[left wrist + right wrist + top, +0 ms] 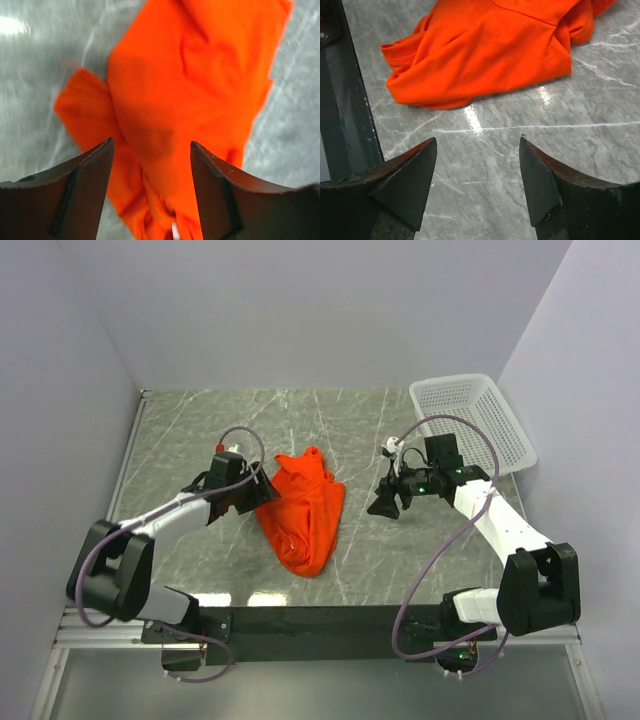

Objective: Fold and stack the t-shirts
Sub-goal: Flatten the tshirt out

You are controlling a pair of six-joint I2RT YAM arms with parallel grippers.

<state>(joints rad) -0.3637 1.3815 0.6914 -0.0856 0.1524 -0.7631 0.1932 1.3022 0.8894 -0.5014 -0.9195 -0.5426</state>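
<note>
T-shirt [303,515] lies crumpled mid-worktop [200,430], between the arms. Left gripper [150,147] spread above its left edge; right gripper [477,145] spread, empty, just beside it. Suggest pinching a single layer at opposite corners, then pulling flat before folding.

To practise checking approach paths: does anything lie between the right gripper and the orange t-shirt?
Nothing visible does. Only bare marble table separates the right gripper from the t-shirt. The white basket stands at the far right corner, off that line.

a lab test cell: bare white walls [300,310] around marbled table [190,425]
</note>
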